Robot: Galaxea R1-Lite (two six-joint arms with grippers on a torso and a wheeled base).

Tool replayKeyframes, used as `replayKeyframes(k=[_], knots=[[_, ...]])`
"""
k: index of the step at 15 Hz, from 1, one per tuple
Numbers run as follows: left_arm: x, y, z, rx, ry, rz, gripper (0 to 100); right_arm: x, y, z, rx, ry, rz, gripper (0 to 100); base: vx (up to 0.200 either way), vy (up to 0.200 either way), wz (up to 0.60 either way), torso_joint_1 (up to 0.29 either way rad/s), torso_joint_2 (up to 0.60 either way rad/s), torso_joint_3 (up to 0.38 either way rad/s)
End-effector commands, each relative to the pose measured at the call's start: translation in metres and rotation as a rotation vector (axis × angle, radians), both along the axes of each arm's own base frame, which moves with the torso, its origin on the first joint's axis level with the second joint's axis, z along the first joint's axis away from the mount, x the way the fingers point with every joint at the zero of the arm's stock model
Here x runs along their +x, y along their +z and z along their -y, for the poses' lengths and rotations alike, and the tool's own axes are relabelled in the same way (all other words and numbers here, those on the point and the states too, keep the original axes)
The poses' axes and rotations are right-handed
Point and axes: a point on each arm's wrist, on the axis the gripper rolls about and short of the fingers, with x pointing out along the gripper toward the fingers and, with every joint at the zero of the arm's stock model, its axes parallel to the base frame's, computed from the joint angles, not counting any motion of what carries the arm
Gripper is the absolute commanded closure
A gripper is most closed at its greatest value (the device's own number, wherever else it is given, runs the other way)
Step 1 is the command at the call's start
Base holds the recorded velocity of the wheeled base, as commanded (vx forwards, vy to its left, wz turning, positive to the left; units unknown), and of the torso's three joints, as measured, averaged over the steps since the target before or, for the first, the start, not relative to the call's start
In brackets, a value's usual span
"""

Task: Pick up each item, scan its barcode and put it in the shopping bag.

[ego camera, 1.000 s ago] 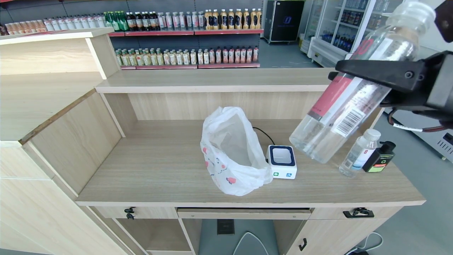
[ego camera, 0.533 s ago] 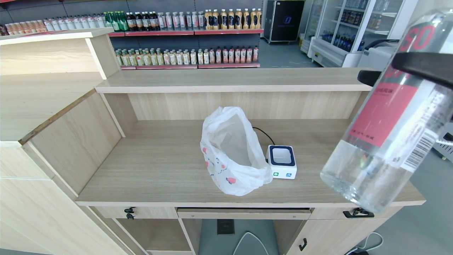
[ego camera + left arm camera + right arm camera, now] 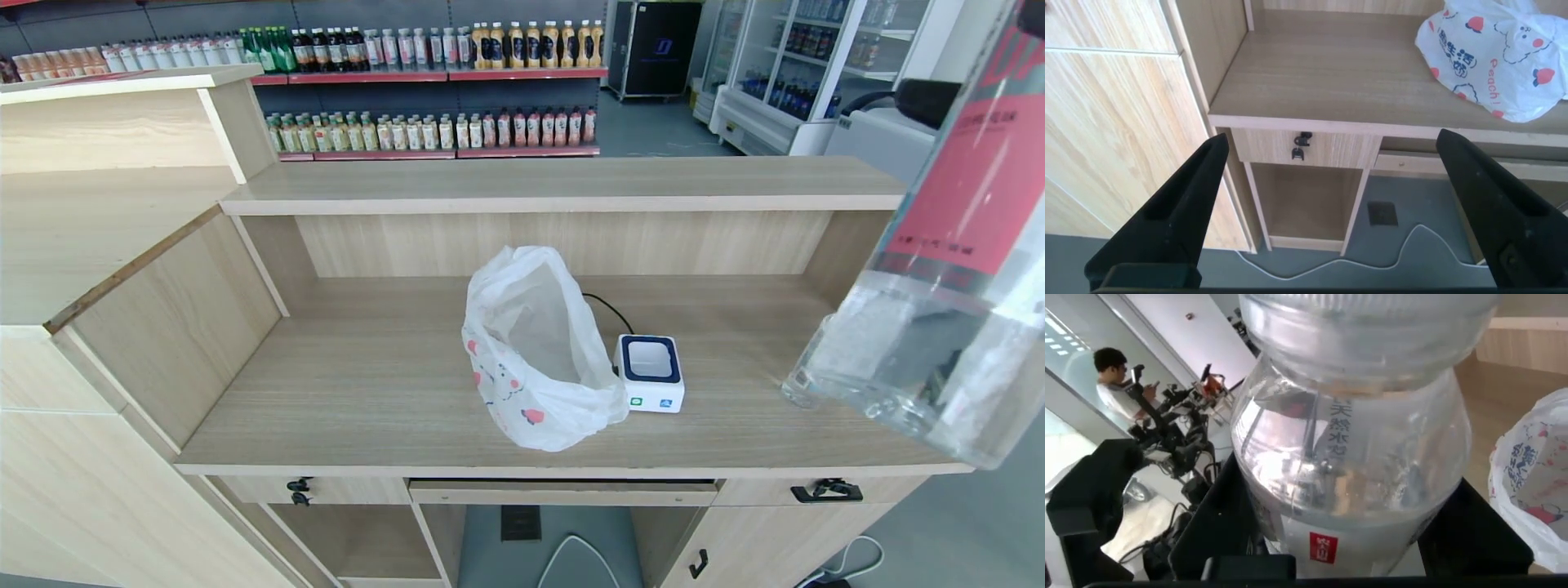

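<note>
Right of the scanner, high over the pale wooden bench, a clear plastic bottle with a pink label hangs tilted, its rounded base lowest. The flat black right fingers clamp its smooth body from both sides. Just left of the scanner stands the crinkled white shopping bag, mouth open. The left fingers, further left and lower, are spread wide and hold nothing.
</note>
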Motion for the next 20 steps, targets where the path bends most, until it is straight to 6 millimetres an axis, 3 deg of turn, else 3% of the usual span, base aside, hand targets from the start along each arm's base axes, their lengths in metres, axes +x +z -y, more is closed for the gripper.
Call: replayKeyframes(k=[1,15,20], knots=[[0.0,0.0,0.0,0.0,0.0,0.0,0,0.005,0.005,-0.003,0.002,-0.004,-0.006,100,0.0,0.0,0.0,0.0,0.0,0.0],[0.0,0.0,0.0,0.0,0.0,0.0,0,0.001,0.0,-0.006,-0.002,0.029,-0.046,100,0.0,0.0,0.0,0.0,0.0,0.0],[0.0,0.0,0.0,0.0,0.0,0.0,0,-0.006,-0.01,-0.002,-0.046,0.026,-0.082,100,0.0,0.0,0.0,0.0,0.0,0.0]])
